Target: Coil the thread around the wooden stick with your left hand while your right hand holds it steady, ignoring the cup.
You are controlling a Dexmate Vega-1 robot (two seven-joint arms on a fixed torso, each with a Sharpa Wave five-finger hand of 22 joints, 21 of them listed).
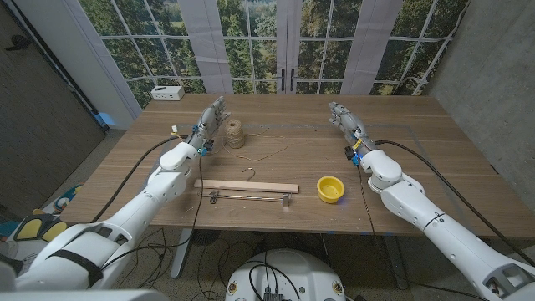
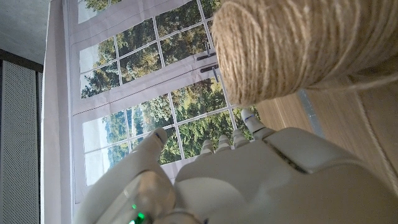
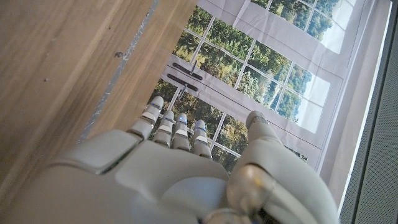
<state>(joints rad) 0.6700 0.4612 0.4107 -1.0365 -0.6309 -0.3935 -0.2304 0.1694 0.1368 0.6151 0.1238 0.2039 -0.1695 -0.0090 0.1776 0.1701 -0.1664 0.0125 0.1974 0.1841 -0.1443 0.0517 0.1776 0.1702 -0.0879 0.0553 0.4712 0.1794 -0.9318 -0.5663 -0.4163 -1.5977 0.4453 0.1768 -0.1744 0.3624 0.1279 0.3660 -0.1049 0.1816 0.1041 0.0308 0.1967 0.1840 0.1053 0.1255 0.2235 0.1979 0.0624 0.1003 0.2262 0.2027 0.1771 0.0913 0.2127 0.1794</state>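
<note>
We see a wide wooden surface (image 1: 418, 142) set against tall paned windows (image 1: 251, 33) that look onto green trees, with grey walls at either side. A small white box (image 1: 167, 93) sits at the far left corner.

Near the front edge lies the wooden stick (image 1: 249, 186), a pale flat strip set lengthwise, and just in front of it a metal hanger bar (image 1: 251, 197) whose hook (image 1: 249, 172) rises behind the stick. The thread (image 1: 266, 153) trails loose across the middle in a thin curl, running from a twine spool (image 1: 235, 133) that stands upright toward the far left. A yellow cup (image 1: 331, 188) sits just right of the stick.

Our left robot hand (image 1: 211, 119) stands just beside the spool, fingers extended and apart, holding nothing. Our right robot hand (image 1: 344, 119) stands well apart on the far right, fingers likewise extended, holding nothing. Bare wood lies between the two hands and around the stick.
</note>
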